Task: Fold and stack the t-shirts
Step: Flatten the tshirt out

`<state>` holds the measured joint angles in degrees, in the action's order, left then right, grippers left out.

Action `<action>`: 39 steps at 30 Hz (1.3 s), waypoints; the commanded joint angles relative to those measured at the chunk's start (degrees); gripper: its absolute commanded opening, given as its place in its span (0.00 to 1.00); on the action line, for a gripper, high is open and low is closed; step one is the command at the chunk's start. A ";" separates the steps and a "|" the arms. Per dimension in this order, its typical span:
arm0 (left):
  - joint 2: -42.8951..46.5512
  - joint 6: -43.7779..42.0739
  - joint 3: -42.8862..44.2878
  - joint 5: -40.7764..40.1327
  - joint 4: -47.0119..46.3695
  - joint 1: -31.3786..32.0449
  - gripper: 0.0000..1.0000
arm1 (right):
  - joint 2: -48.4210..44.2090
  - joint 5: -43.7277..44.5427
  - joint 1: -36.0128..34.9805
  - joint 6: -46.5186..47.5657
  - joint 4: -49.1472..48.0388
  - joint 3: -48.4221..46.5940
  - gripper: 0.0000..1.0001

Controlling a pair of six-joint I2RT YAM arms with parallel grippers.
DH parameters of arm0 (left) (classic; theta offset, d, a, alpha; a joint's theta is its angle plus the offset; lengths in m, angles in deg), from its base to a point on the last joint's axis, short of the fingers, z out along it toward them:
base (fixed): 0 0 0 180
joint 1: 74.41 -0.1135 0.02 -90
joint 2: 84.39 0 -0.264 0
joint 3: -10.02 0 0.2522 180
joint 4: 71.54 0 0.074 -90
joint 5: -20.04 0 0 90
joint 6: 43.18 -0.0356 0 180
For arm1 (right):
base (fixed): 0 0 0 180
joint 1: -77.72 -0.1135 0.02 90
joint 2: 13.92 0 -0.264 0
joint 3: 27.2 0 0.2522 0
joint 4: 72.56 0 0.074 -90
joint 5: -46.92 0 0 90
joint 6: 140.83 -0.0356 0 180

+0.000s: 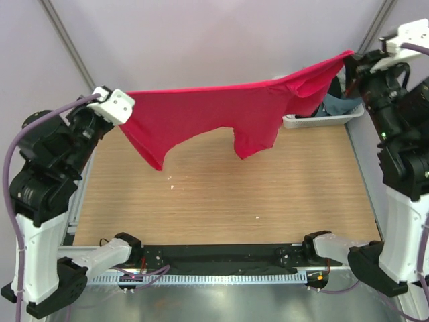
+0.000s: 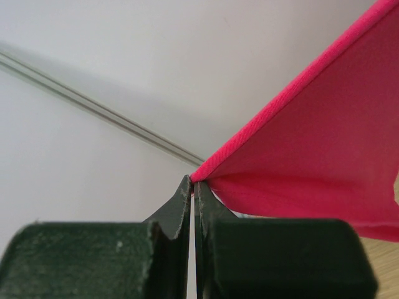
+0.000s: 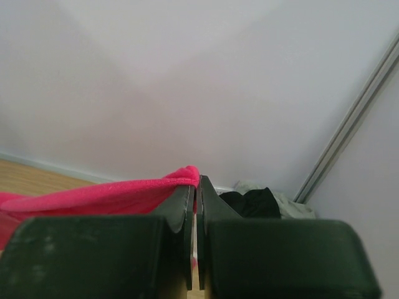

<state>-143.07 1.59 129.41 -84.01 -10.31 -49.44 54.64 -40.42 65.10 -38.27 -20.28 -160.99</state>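
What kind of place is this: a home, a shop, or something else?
Probably a robot lab or test cell: a wooden table inside plain pale walls with metal rails, and a crimson-pink t-shirt held stretched between the left gripper and right gripper.

The top camera looks down from above the worktop [image 1: 268, 191], at its near edge. Both wrist cameras, very near, share the crimson t-shirt [image 1: 214, 111].

One pink t-shirt [image 1: 221, 111], one basket [image 1: 301, 123], two pincers [image 2: 193, 182] [image 3: 198, 180]

Wooden table [image 1: 221, 194], white basket [image 1: 301, 123] at far-right corner
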 commanded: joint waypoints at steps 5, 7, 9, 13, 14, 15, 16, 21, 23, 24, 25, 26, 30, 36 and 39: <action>1.99 4.10 8.44 2.53 4.56 -0.36 0.00 | -4.48 -0.37 0.05 -2.10 5.77 -10.21 0.01; 1.55 4.01 11.25 2.70 5.79 -0.36 0.00 | -3.96 -0.72 0.14 -0.96 6.91 -13.55 0.01; 1.02 3.23 12.41 2.71 6.32 -0.36 0.00 | -3.60 -1.16 0.05 -0.34 6.39 -14.53 0.01; 0.76 1.47 9.18 1.83 5.80 -0.36 0.00 | -2.73 -1.86 0.05 1.85 3.94 -11.47 0.01; 0.84 1.29 7.68 1.65 5.28 -0.36 0.00 | -2.90 -1.95 0.05 2.29 1.75 -9.89 0.01; 1.02 1.03 6.01 1.39 4.58 -0.36 0.00 | -2.90 -1.95 0.05 2.73 0.34 -7.96 0.01; 1.19 0.59 1.56 1.04 3.61 -0.36 0.00 | -3.07 -1.95 0.05 3.43 -1.07 -3.59 0.01; 0.85 -1.97 -16.12 -1.25 -7.63 -0.88 0.00 | -2.20 -4.76 0.14 6.86 -11.17 12.77 0.01; -1.34 -1.09 -24.12 1.55 -11.75 -2.64 0.00 | -0.89 -5.03 -0.03 8.27 -14.94 21.30 0.01; -2.57 0.65 -26.32 2.87 -13.17 -5.17 0.00 | 0.95 -5.12 0.05 8.80 -15.93 24.02 0.01; -6.07 1.54 -30.09 5.49 -14.58 -6.76 0.00 | 2.01 -5.46 0.05 9.15 -17.15 29.45 0.01; -8.28 2.25 -31.69 6.91 -17.46 -8.43 0.00 | 3.07 -5.73 0.05 9.15 -20.21 32.11 0.01; -22.41 2.78 -34.26 11.49 -23.28 -15.20 0.00 | 13.51 -7.84 0.14 8.89 -26.30 39.60 0.01; -46.59 4.80 -23.99 17.03 -24.61 -17.50 0.00 | 40.22 -9.34 0.14 10.21 -29.82 30.23 0.01; -57.03 5.59 -15.13 17.03 -24.44 -17.76 0.00 | 53.41 -8.46 0.58 10.38 -28.60 15.85 0.01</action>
<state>-194.67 5.37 106.33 -70.32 -30.66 -66.90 102.72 -48.84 65.19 -28.85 -43.58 -132.88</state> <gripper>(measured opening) 0.005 0.039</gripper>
